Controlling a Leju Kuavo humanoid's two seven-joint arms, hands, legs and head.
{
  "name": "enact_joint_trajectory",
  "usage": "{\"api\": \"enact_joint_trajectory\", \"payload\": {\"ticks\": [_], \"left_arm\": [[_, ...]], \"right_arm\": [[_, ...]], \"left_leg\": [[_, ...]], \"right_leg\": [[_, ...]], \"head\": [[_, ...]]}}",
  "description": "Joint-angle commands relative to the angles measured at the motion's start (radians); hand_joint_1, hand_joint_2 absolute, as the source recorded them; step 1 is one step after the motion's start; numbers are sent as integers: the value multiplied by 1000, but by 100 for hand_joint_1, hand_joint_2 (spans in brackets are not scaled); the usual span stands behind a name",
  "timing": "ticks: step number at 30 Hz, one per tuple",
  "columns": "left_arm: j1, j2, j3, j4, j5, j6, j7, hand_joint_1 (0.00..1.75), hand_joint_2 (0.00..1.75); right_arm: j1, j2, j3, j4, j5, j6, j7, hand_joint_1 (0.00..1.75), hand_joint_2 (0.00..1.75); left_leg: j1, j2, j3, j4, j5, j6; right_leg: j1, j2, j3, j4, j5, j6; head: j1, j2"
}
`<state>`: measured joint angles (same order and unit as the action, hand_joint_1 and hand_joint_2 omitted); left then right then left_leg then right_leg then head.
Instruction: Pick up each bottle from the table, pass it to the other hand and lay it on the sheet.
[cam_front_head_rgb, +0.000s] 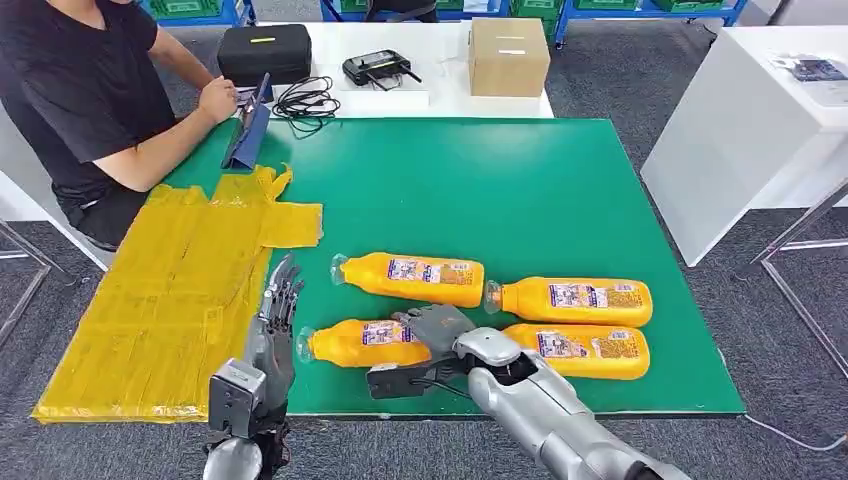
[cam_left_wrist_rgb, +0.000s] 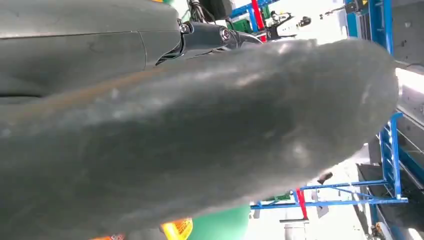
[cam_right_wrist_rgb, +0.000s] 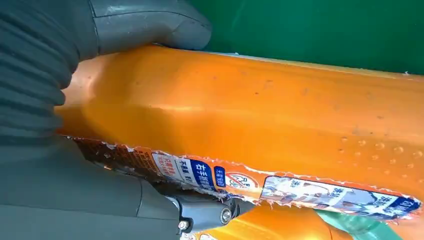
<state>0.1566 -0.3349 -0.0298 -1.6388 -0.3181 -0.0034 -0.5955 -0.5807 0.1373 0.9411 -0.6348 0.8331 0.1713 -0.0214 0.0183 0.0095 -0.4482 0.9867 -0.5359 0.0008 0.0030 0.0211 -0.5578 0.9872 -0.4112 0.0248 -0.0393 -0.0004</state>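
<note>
Several orange bottles lie on their sides on the green table (cam_front_head_rgb: 500, 190). My right hand (cam_front_head_rgb: 432, 330) wraps the near-left bottle (cam_front_head_rgb: 360, 343) at its base end. In the right wrist view that bottle (cam_right_wrist_rgb: 250, 110) lies against the palm, the thumb (cam_right_wrist_rgb: 150, 25) on one side and dark fingers on the other. Two more bottles (cam_front_head_rgb: 575, 300) (cam_front_head_rgb: 590, 350) lie to its right and another (cam_front_head_rgb: 415, 278) lies behind it. My left hand (cam_front_head_rgb: 278, 300) hovers open, fingers straight, between the held bottle's cap and the yellow sheet (cam_front_head_rgb: 170, 300).
A person (cam_front_head_rgb: 80, 90) sits at the table's far left corner, hands by a blue folder (cam_front_head_rgb: 250, 130). Behind the green table stand a black case (cam_front_head_rgb: 265, 52), a controller (cam_front_head_rgb: 378, 68) and a cardboard box (cam_front_head_rgb: 508, 55). A white table (cam_front_head_rgb: 740, 130) stands to the right.
</note>
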Motion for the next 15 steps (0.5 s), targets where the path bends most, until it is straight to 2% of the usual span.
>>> {"api": "enact_joint_trajectory", "payload": {"ticks": [1,8,9,10,11,12,13,14,15], "left_arm": [[-21,37,-11,54,0,-2,4,0,0],[-21,37,-11,54,0,-2,4,0,0],[-21,37,-11,54,0,-2,4,0,0],[-21,37,-11,54,0,-2,4,0,0],[17,-14,40,-28,354,294,37,0,175],[52,-14,50,-102,349,275,85,0,175],[64,-14,54,-128,343,265,101,0,175],[66,-14,54,-132,330,259,105,0,175],[64,-14,53,-128,328,262,105,0,175]], "right_arm": [[103,-22,51,112,-1,16,3,175,175],[103,-22,51,112,-1,16,3,175,175],[103,-22,51,112,-1,16,3,175,175],[103,-22,51,112,-1,16,3,175,175],[452,110,-326,-265,-378,-361,-374,175,175],[617,100,-520,-768,-467,-342,-348,175,175],[662,98,-496,-991,-435,-316,-263,175,175],[672,98,-490,-1022,-433,-310,-244,175,175],[670,98,-494,-1018,-432,-312,-244,175,175]], "left_leg": [[0,-6,-10,-3,6,1],[0,-2,-3,-1,2,0],[0,-5,-8,-2,5,1],[0,-3,-4,-1,2,0],[0,-5,-9,-3,6,1],[1,0,-6,-3,3,0],[3,-3,-4,-3,1,-1],[3,-7,-7,-6,3,0],[7,0,-5,1,-1,-1]], "right_leg": [[0,-7,-7,-5,5,0],[0,-3,-2,-1,1,0],[0,-6,-5,-4,4,0],[0,-3,-3,-2,2,0],[0,-6,-6,-5,5,0],[1,-1,-5,-4,4,-1],[3,-3,-1,-4,1,-1],[3,-8,-3,-7,1,-1],[8,0,-3,0,-1,-2]], "head": [[0,0],[0,0],[0,0],[0,0],[0,0],[0,0],[0,0],[1,0],[3,0]]}}
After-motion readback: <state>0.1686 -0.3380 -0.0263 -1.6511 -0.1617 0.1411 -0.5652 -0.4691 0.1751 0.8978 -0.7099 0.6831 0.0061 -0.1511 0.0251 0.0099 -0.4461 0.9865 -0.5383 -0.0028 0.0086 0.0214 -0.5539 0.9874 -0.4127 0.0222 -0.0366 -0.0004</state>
